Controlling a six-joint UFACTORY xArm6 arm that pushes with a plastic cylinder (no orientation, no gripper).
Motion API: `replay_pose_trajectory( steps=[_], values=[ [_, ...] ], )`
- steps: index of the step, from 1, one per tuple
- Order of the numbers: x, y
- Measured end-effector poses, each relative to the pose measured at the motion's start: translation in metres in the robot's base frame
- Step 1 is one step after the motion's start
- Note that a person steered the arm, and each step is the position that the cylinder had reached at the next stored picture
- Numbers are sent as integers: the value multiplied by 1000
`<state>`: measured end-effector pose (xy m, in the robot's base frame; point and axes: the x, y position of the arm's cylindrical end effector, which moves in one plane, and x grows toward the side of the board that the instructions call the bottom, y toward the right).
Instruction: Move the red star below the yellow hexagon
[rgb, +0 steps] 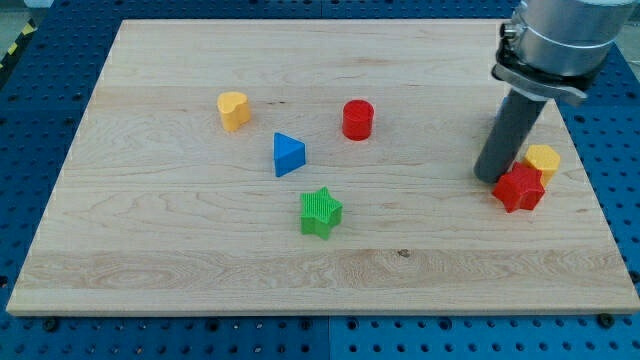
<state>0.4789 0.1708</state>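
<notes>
The red star (520, 188) lies near the board's right edge. The yellow hexagon (544, 159) sits just above and to the right of it, touching or nearly touching. My tip (491, 178) stands on the board right at the red star's left side, apparently touching it. The dark rod rises from there toward the view's top right.
A red cylinder (358, 119) sits at upper centre. A yellow heart-shaped block (233, 110) is at upper left. A blue triangle (288, 154) and a green star (320, 212) lie near the middle. The wooden board (150, 250) ends close to the red star on the right.
</notes>
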Motion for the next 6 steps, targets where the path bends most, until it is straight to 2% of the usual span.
replay_pose_trajectory(
  steps=[1,2,4,6],
  values=[
    [19,-46],
    [31,-37],
    [52,70],
    [64,79]
  ],
)
